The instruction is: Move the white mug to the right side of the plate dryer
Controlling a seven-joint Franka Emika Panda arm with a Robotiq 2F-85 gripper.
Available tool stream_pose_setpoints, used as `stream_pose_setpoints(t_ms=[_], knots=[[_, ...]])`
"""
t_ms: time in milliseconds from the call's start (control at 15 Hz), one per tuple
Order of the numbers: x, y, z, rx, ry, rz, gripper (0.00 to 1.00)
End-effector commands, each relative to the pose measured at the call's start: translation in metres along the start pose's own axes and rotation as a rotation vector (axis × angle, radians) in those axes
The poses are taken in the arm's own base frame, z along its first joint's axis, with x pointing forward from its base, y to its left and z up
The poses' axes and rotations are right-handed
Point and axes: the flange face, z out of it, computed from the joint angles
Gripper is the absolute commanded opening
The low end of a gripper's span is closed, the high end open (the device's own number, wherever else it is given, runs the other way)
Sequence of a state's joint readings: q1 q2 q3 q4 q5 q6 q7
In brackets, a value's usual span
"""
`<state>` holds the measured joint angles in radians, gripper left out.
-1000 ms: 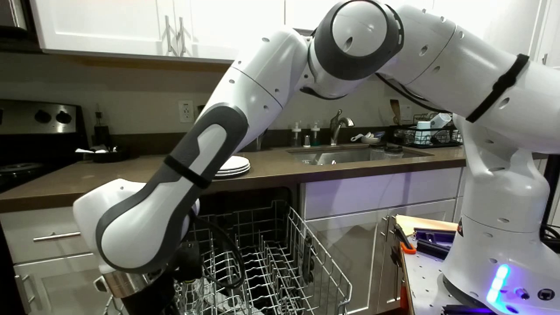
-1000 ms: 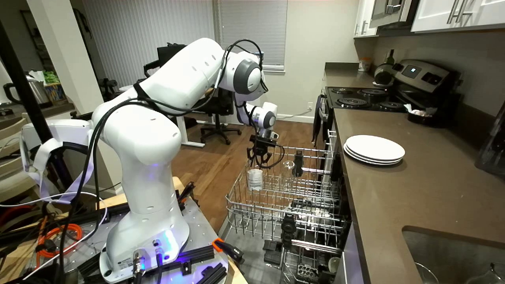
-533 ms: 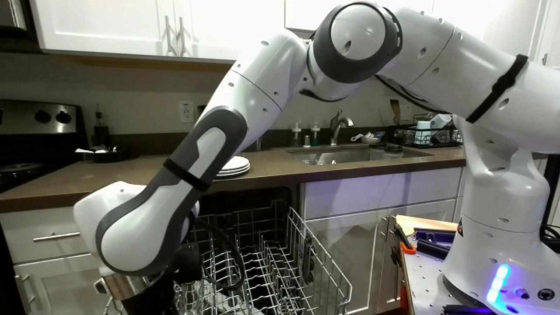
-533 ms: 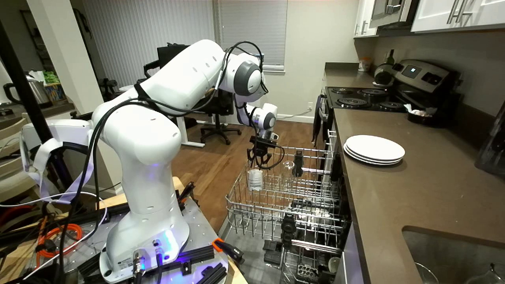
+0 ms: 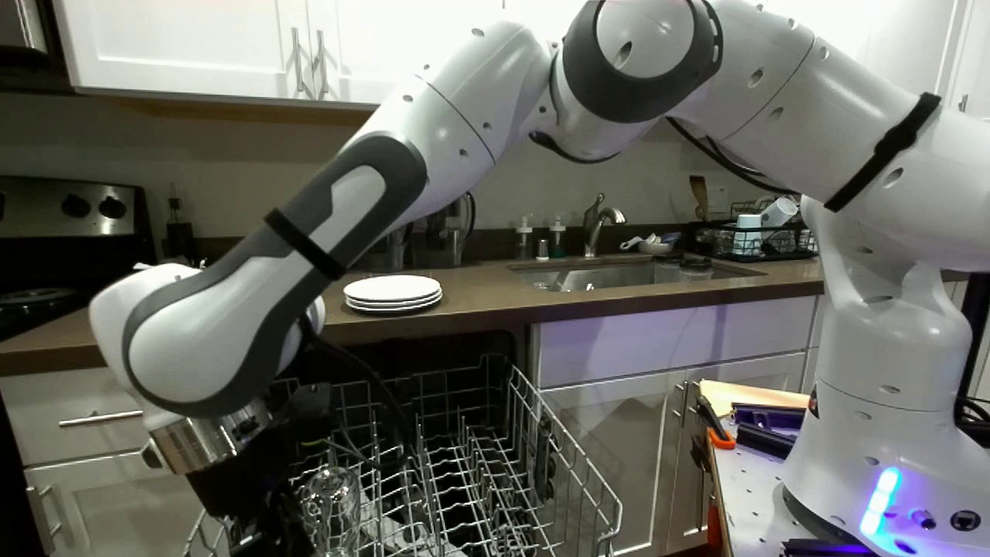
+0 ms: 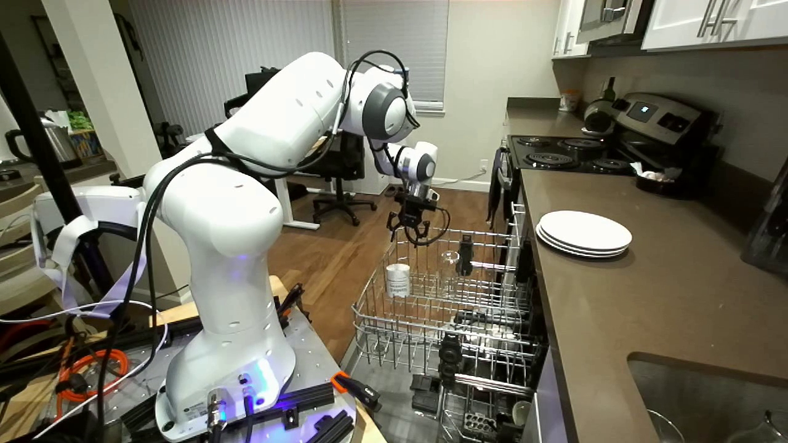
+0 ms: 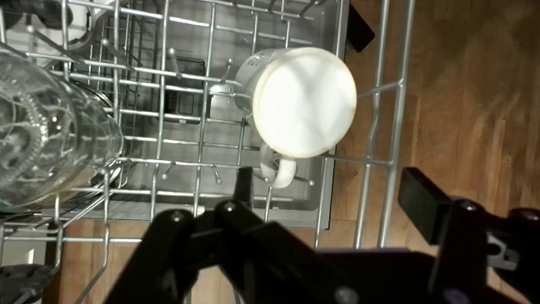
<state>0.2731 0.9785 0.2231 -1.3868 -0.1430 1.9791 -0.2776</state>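
The white mug (image 6: 398, 280) stands in the dishwasher's wire rack, near its outer side bars. In the wrist view the mug (image 7: 304, 103) shows a round white end towards the camera, with its handle pointing towards the fingers. Whether that end is its opening or its base I cannot tell for sure. My gripper (image 7: 329, 190) is open and empty, fingers wide apart, nothing between them. In an exterior view the gripper (image 6: 409, 235) hangs above the mug, clear of it. In an exterior view the gripper (image 5: 267, 534) is partly cut off by the bottom edge.
A clear glass (image 7: 55, 131) stands in the rack to the left in the wrist view, also in an exterior view (image 5: 331, 503). A stack of white plates (image 6: 583, 231) lies on the counter (image 6: 665, 301). Upright prongs and side bars surround the mug.
My gripper has risen away from the mug over the last half second, still open. The forearm has lifted with it. The mug has stayed in place in the rack.
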Motion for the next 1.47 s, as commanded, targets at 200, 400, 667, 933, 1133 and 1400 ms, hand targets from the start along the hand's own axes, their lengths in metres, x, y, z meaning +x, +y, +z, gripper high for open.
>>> stream_pose_setpoints(t_ms=[200, 400, 667, 933, 1133, 1400], knots=[[0.008, -0.005, -0.014, 0.018, 0.032, -0.039, 1.00], [0.006, -0.007, -0.013, -0.002, 0.018, -0.017, 1.00], [0.010, -0.008, -0.004, 0.003, 0.034, -0.021, 1.00], [0.019, -0.004, 0.013, -0.025, 0.073, -0.011, 1.00], [0.023, 0.005, 0.027, -0.030, 0.088, 0.008, 1.00], [0.019, 0.016, 0.039, 0.016, 0.064, 0.019, 1.00]])
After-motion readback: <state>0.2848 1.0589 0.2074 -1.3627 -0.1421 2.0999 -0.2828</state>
